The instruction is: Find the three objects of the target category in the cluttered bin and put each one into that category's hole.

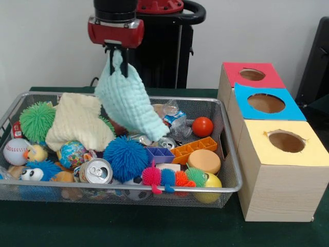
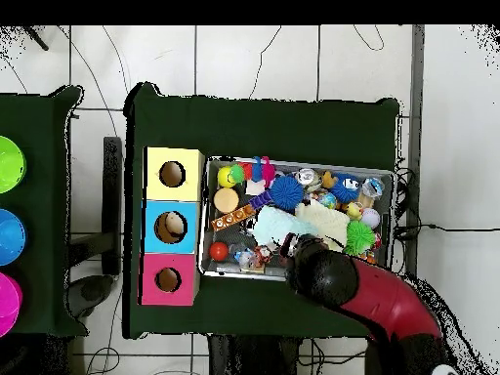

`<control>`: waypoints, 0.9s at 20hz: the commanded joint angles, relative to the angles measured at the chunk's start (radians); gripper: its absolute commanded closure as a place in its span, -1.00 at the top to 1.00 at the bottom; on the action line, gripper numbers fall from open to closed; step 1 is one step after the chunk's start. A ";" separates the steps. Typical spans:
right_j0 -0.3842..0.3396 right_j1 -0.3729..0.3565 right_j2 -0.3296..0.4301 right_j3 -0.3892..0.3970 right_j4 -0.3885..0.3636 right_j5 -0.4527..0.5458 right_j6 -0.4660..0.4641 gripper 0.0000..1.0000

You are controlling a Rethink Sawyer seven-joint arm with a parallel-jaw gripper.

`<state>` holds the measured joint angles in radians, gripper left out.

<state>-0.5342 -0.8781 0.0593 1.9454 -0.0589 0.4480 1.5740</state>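
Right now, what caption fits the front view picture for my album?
The gripper lifts a pale green cloth above the toy-filled bin.

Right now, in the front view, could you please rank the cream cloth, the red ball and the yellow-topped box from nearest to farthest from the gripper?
1. Cream cloth, in the bin just below the gripper.
2. Red ball, at the bin's box-side end.
3. Yellow-topped box, outside the bin.

The fingers (image 1: 117,53) pinch a pale green cloth (image 1: 128,100) hanging above the bin (image 1: 226,154).
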 commanded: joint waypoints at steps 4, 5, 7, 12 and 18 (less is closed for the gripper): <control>-0.088 0.040 0.200 -0.147 -0.097 0.092 -0.149 -1.00; -0.092 0.043 0.203 -0.148 -0.103 0.090 -0.142 -1.00; -0.074 0.034 0.178 -0.114 -0.117 0.065 -0.087 -1.00; -0.086 0.055 0.184 -0.068 -0.145 -0.042 -0.027 -1.00; -0.126 0.078 0.221 -0.034 -0.198 -0.187 0.004 -1.00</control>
<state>-0.6262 -0.8420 0.1829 1.8702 -0.1925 0.3488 1.5740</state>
